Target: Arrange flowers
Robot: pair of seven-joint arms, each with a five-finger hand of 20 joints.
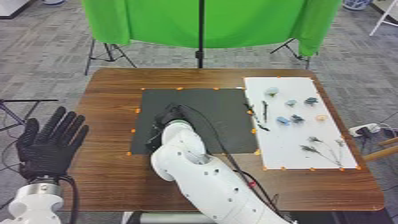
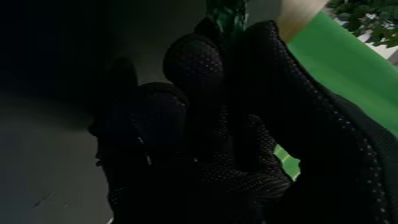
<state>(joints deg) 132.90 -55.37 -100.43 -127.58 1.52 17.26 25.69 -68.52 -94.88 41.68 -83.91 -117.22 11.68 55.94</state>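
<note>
Over the left part of the black mat point(image 1: 222, 100), my right hand point(image 1: 167, 119) is held low in the head view. In the right wrist view, the thumb and a finger of this hand point(image 2: 200, 135) pinch a shiny dark green stem point(image 2: 228, 15); its far part is cut off. Small blue flowers point(image 1: 297, 118) and a pale flower head point(image 1: 272, 92) lie on the white sheet point(image 1: 284, 135). Dark stems point(image 1: 265, 111) lie along its left side, thin branching sprigs point(image 1: 311, 149) at its near end. My left hand point(image 1: 51, 147) stays open beyond the table's left edge, fingers straight.
Orange tape pieces point(image 1: 138, 110) line the mat and sheet on the brown wooden table point(image 1: 107, 135). A black cable point(image 1: 222, 140) runs along the right arm. Behind the table hangs a green cloth point(image 1: 151, 22) on a dark stand.
</note>
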